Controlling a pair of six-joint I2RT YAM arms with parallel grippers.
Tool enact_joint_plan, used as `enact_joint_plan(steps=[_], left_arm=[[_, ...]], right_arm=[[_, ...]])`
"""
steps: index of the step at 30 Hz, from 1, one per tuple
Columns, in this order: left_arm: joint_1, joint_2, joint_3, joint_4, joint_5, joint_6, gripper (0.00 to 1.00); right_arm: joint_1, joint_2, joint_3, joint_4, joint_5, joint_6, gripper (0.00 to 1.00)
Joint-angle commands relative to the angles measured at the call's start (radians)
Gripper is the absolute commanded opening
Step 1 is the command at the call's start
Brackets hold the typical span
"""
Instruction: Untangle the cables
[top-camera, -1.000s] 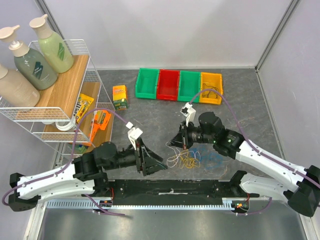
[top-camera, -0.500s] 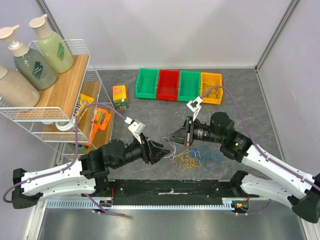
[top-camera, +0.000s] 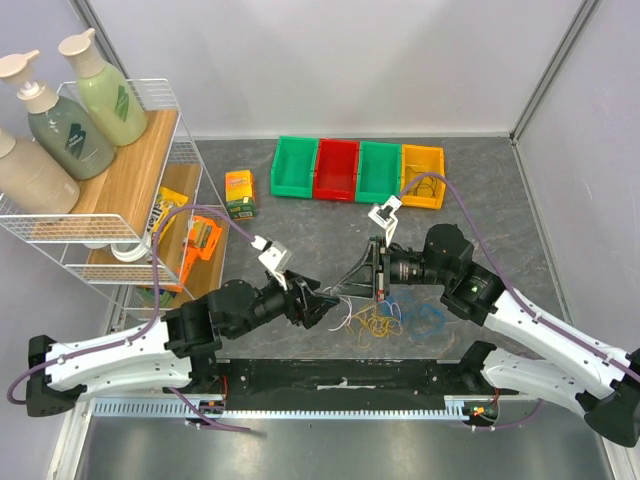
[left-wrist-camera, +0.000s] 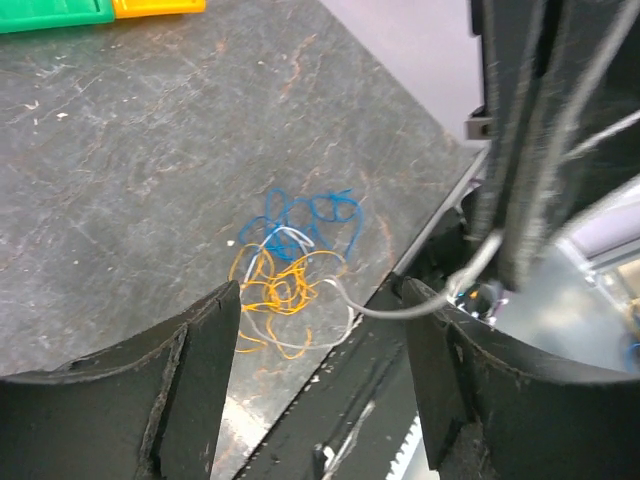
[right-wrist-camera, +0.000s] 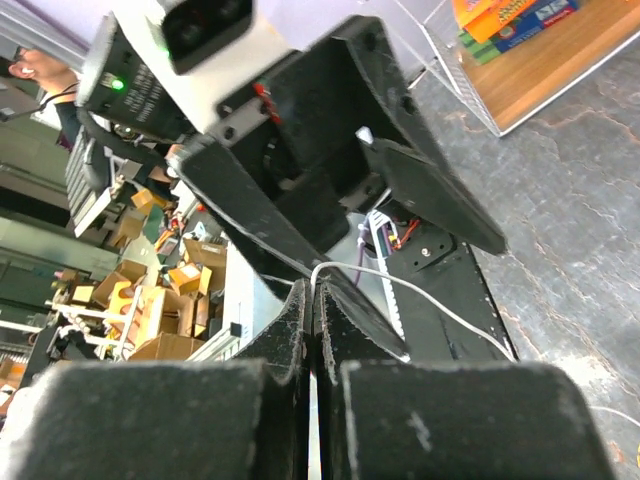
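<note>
right gripper (right-wrist-camera: 312, 296) pinching white wire (left-wrist-camera: 395, 312) | left gripper (left-wrist-camera: 318, 292) agape | risk: a tug could drag the tangle (left-wrist-camera: 285, 285), tightening knots

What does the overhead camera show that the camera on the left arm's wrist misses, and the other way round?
Only overhead: the wire rack with its bottles, the small yellow box, the red bin, both whole arms. Only the left wrist: a close look at the white cable rising from the tangle of cables to the right pincer, which is shut on it, framed by the open left pincer. Both: that tangle, a green bin, the yellow bin.
</note>
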Motion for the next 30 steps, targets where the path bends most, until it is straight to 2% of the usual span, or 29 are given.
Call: enact_joint_plan(steps=[1,4,8,10,14,16,17,19,20,21,22,23,25,27,30], left_arm=[[-0.001,0.040,0.036,0.122,-0.029,0.158,0.72],[-0.006,0.044,0.010,0.231,0.034,0.210,0.70],[-0.003,0.017,-0.049,0.409,0.132,0.261,0.56],[-0.003,0.002,-0.074,0.459,0.151,0.270,0.45],[-0.003,-0.011,-0.060,0.431,0.137,0.275,0.09],[-0.003,-0.015,-0.039,0.370,0.102,0.251,0.02],[-0.003,-0.020,-0.024,0.336,0.080,0.223,0.02],[-0.003,-0.023,0.012,0.246,0.028,0.145,0.02],[-0.003,-0.023,0.033,0.205,0.004,0.098,0.02],[-0.003,-0.023,0.055,0.166,-0.003,0.065,0.02],[-0.001,-0.015,0.078,0.137,-0.003,0.030,0.02],[-0.001,-0.008,0.098,0.102,-0.003,-0.001,0.02],[-0.003,0.021,0.147,0.042,0.019,-0.044,0.02],[-0.003,0.050,0.193,0.002,0.039,-0.072,0.02],[-0.003,0.092,0.256,-0.023,0.075,-0.081,0.02]], right_arm=[[0.000,-0.006,0.025,0.115,-0.091,0.056,0.00],[0.000,-0.014,0.005,0.149,-0.111,0.082,0.00],[0.000,-0.017,-0.009,0.143,-0.116,0.083,0.00],[0.000,-0.020,-0.012,0.140,-0.120,0.083,0.00],[0.000,-0.017,-0.003,0.102,-0.110,0.060,0.01],[0.000,-0.020,0.046,-0.044,-0.030,-0.033,0.15],[0.000,-0.021,0.084,-0.194,0.048,-0.120,0.27],[0.000,-0.027,0.172,-0.461,0.319,-0.273,0.48],[0.000,-0.032,0.187,-0.533,0.449,-0.327,0.62],[0.000,-0.046,0.186,-0.570,0.511,-0.364,0.67],[0.000,-0.063,0.160,-0.564,0.516,-0.398,0.77],[0.000,-0.081,0.131,-0.535,0.481,-0.421,0.81],[0.000,-0.115,0.048,-0.434,0.312,-0.438,0.85],[0.005,-0.138,-0.053,-0.254,0.175,-0.406,0.86],[0.051,-0.169,-0.162,-0.080,0.160,-0.359,0.88]])
